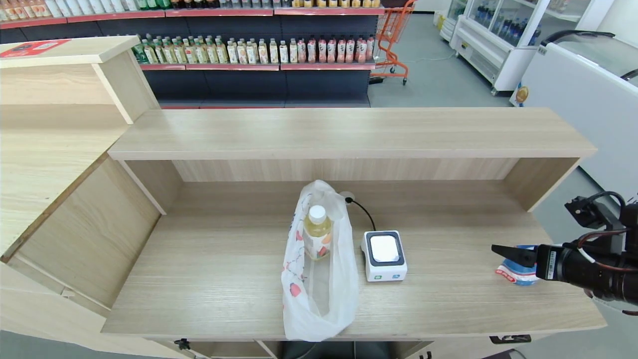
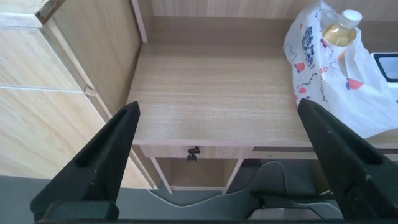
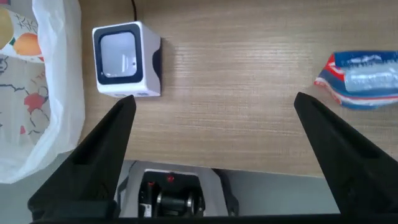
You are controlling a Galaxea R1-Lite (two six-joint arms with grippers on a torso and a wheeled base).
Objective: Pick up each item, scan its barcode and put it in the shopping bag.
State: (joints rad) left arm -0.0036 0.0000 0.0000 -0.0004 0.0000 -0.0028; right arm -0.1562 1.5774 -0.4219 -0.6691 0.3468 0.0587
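we have 1 bottle [image 1: 318, 232] in the shopping bag [image 1: 319, 304]; the blue packet [image 3: 364, 78] near our right gripper [image 3: 214, 102], fingers spread, is left to scan.

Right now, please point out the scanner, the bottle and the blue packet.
scanner [image 1: 384, 249], head view, on its white top window.
bottle [image 1: 317, 233], head view, on its body below the cap.
blue packet [image 3: 362, 81], right wrist view, on its middle.
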